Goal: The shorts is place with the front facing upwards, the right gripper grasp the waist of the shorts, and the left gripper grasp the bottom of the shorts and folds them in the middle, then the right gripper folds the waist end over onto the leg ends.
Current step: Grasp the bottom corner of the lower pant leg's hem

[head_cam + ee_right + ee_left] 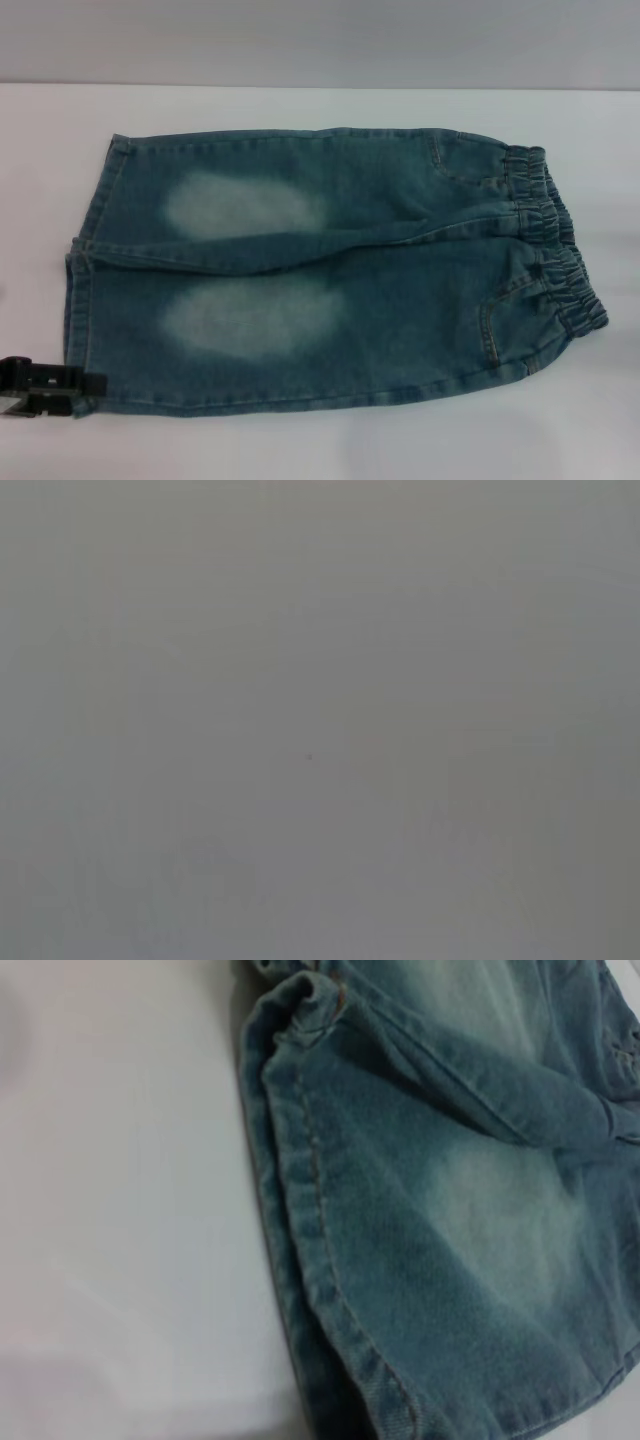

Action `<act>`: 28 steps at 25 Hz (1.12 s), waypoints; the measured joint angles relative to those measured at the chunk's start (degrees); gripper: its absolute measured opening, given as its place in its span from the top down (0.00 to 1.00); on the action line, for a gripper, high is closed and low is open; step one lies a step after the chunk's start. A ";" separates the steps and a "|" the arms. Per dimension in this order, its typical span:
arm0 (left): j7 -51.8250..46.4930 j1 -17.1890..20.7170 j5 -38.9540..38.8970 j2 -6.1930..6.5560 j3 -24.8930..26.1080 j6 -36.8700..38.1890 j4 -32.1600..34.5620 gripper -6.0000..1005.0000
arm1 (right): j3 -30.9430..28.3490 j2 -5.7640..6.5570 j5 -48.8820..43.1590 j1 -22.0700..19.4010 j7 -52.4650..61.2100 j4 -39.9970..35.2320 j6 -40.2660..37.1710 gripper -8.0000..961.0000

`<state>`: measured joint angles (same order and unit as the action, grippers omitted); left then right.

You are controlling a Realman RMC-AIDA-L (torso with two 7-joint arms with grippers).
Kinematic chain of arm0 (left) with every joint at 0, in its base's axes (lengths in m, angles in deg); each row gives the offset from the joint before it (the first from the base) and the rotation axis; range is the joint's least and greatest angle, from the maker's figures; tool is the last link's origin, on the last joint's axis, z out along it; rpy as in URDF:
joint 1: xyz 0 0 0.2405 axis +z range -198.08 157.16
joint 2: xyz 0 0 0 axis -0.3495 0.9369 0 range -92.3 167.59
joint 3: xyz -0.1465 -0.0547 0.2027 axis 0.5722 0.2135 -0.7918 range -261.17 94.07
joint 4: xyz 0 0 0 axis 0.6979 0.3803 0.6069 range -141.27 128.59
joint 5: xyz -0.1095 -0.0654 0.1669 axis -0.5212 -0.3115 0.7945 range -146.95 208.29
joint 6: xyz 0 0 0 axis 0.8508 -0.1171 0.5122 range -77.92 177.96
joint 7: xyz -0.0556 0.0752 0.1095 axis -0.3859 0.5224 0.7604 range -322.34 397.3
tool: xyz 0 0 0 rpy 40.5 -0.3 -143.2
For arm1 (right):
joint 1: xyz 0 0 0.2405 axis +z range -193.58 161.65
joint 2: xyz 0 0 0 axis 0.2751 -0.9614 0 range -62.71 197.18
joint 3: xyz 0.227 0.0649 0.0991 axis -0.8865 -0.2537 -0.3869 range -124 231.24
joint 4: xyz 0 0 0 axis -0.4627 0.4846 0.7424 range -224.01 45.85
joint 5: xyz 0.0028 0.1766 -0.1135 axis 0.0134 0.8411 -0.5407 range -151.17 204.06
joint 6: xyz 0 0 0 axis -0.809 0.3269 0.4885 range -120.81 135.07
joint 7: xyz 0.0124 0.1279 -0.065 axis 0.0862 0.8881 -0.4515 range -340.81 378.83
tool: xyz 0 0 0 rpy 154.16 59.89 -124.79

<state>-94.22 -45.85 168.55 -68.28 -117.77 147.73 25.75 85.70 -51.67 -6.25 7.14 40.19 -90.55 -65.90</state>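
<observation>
Head view: a pair of faded blue denim shorts lay flat on the white table, front up, the gathered elastic waist toward the robot's right and the two straight stitched leg hems toward its left. The left gripper, a black claw, was cut off by the picture's left edge and sat at the near corner of the nearer hem; whether its fingers were open or closed on the cloth could not be told. The right gripper was out of sight.

Left wrist view: the stitched hem of one leg lay close up on the white table, its edge slightly raised and rumpled at one corner. No fingers showed.

Right wrist view: only a plain grey field, nothing distinguishable.
</observation>
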 joint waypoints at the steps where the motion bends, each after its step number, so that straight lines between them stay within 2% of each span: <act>1: 0.05 -0.38 0.02 -0.10 -0.02 -0.07 -0.08 0.16 | 0.00 0.00 0.00 0.03 0.00 0.00 0.00 0.34; 11: 1.19 -2.28 -0.53 -0.71 0.37 -0.01 -0.12 0.16 | 0.09 0.00 0.00 0.19 0.00 0.08 0.00 0.34; 21: 1.32 -3.08 -0.58 -0.78 0.21 0.43 -0.18 0.18 | 0.09 0.00 0.00 0.17 0.00 0.06 0.00 0.34; 28: 1.34 -3.09 -0.42 -0.76 0.11 0.46 -0.18 0.23 | 0.09 0.00 0.00 0.17 0.00 0.06 0.05 0.34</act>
<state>-92.88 -48.94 168.13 -69.04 -117.65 148.19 25.56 85.79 -51.67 -6.25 7.32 40.19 -90.49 -65.85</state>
